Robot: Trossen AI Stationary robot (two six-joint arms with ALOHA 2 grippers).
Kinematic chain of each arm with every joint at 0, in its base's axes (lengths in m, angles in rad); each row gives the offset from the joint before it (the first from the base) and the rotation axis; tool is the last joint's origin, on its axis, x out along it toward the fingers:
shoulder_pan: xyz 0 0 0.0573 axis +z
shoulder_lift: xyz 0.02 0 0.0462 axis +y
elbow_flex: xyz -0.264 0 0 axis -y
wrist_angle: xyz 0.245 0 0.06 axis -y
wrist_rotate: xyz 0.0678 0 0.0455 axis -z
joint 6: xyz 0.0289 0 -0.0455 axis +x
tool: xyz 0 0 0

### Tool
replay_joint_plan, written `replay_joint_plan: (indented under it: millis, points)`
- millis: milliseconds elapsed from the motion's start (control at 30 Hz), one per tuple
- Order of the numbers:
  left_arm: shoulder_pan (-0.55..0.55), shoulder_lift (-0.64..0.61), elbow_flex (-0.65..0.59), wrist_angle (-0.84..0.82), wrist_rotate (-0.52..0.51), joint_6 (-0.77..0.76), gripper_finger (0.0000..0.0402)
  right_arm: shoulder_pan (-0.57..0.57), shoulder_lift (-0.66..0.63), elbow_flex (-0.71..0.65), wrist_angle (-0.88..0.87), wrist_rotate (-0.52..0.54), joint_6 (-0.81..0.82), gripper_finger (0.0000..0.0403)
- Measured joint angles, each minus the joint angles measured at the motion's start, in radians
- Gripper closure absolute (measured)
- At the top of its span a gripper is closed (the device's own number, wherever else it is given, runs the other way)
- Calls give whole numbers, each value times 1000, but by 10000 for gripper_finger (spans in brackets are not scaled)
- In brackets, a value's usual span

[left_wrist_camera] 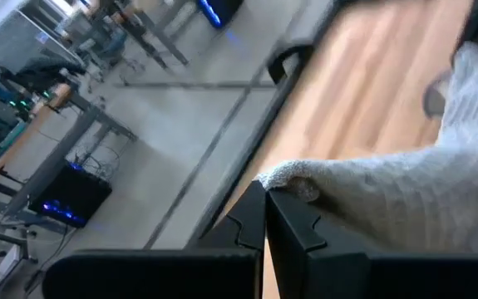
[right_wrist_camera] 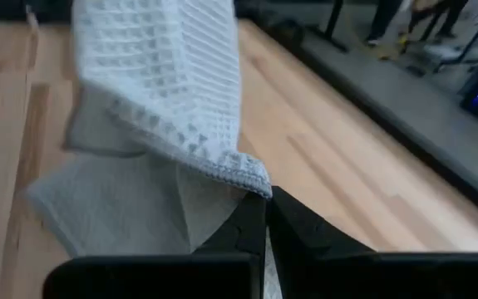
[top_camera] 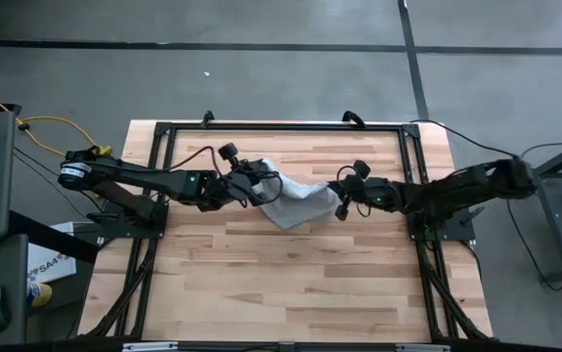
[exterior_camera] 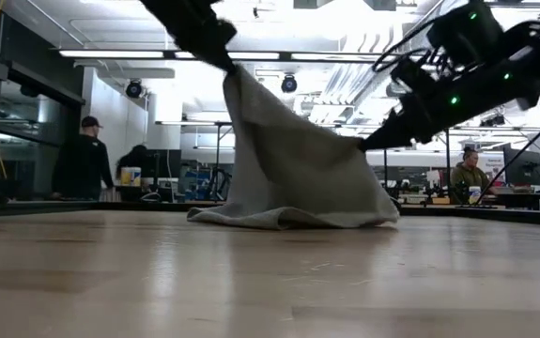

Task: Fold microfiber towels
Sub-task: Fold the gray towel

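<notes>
Left pincer (top_camera: pixel 253 183), right pincer (top_camera: pixel 342 203) pinch towel (top_camera: pixel 295 203) corners, lifted between.

One microfiber towel (top_camera: pixel 295 203) is counted on one wooden table (top_camera: pixel 290 284). Two dark arms are seen, each ending in one gripper: the left gripper (top_camera: pixel 258 186) and the right gripper (top_camera: pixel 339 207). Three people are counted in the room behind.

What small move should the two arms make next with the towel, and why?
Probably lift the right gripper to the height of the left gripper and draw the two apart. Both are shut on the towel, but in the low view the left corner is raised high while the right side hangs low and the bottom sits bunched on the table.
</notes>
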Motion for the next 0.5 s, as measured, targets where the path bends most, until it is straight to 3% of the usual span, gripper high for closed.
replay_joint_plan:
  millis: [267, 500]
  points:
    - [0, -70, -1, -44, -21, 15, 401, 57, -113, 1, -47, 124, -36, 399]
    - [0, -99, -3, -63, -70, 60, 401, 68, -129, 5, -1, 144, -92, 399]
